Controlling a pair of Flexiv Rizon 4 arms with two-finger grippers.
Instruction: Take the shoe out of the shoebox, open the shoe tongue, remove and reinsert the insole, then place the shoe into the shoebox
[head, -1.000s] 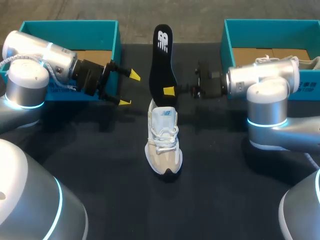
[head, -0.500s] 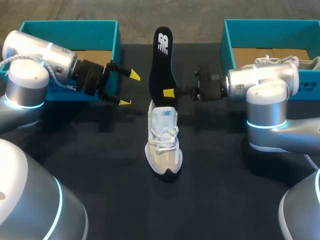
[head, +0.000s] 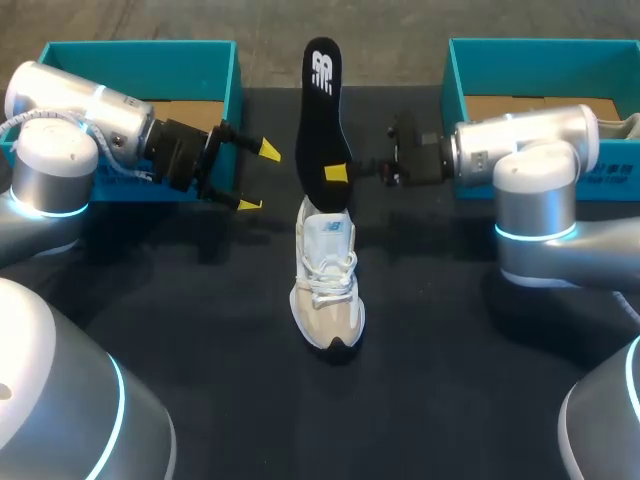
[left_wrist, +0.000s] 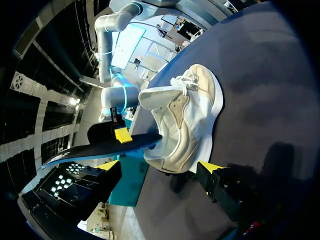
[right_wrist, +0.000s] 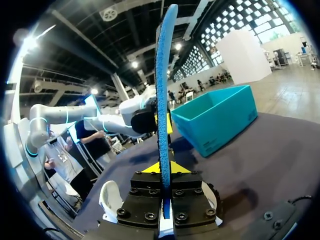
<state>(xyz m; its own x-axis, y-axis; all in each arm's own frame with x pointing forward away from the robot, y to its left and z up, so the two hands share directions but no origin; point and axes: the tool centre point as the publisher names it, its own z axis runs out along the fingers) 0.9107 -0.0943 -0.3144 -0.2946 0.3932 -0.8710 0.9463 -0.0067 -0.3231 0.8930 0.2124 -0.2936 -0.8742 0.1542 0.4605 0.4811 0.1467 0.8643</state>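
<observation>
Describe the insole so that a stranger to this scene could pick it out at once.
On the dark table, midway between the two teal shoeboxes, sits a beige shoe. At its heel end, the right gripper holds up the insole: the only long, flat, black piece, with a white logo near its far end.

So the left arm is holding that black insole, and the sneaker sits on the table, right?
Not the left: the right gripper holds the black insole, as the head view shows; the left gripper is open, holding nothing. The sneaker does sit on the table.
</observation>
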